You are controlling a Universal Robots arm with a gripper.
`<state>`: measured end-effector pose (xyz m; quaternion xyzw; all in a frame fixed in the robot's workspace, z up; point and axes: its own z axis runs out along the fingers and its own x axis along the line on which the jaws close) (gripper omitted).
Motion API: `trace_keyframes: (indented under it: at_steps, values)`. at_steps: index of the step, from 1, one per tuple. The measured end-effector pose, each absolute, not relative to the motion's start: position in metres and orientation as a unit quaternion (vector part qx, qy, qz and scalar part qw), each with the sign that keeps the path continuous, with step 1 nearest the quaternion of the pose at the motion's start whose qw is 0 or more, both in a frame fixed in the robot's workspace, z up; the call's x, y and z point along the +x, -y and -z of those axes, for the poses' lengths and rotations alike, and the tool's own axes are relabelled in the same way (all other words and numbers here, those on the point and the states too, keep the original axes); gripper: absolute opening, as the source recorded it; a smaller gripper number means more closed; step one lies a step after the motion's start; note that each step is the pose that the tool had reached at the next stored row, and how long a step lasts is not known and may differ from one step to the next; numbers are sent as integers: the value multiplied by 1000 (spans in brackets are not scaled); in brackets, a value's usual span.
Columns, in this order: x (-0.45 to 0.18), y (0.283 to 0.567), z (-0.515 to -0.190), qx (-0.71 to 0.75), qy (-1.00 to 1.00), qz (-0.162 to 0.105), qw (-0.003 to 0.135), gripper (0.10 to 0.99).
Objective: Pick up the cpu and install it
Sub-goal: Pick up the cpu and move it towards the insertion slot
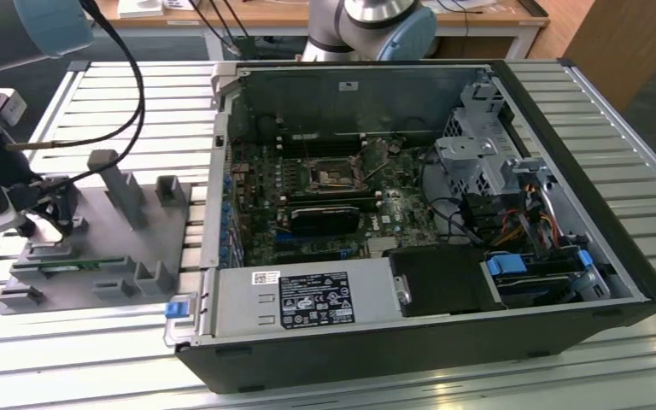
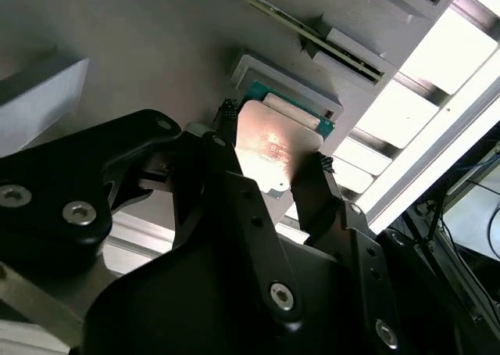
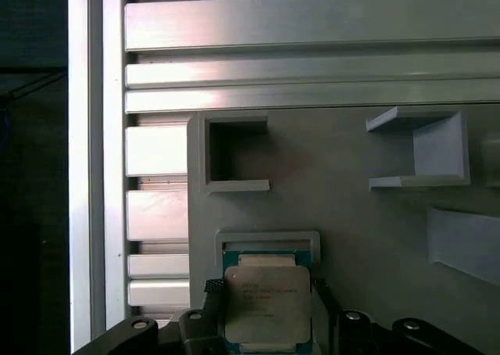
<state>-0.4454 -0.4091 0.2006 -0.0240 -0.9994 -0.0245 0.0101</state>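
Note:
The cpu [image 2: 279, 145] is a thin square chip with a shiny metal top on a green board, resting at a shallow grey nest of the fixture plate [image 3: 351, 214]. In both wrist views my gripper [image 2: 269, 150] has one black finger against each side of the cpu [image 3: 268, 302], so it is shut on the chip. I cannot tell whether the chip is lifted clear of the nest. In the exterior view the gripper [image 1: 45, 215] hangs over the grey fixture [image 1: 134, 248] at that view's left. The motherboard socket [image 1: 335, 176] lies inside the open computer case.
The open computer case [image 1: 419, 282] with its silver-grey power supply lies to the exterior view's right of the fixture. Upright grey posts [image 1: 112, 184] stand on the fixture, and a green memory stick [image 1: 66, 265] lies near its front. Slatted aluminium table [image 1: 100, 342] underneath.

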Motion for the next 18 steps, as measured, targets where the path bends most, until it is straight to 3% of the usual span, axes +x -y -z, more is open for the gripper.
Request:
trace_keyframes:
  at_steps: [18]
  values:
    - [-445,409,-229,-24,999,26,10,529]
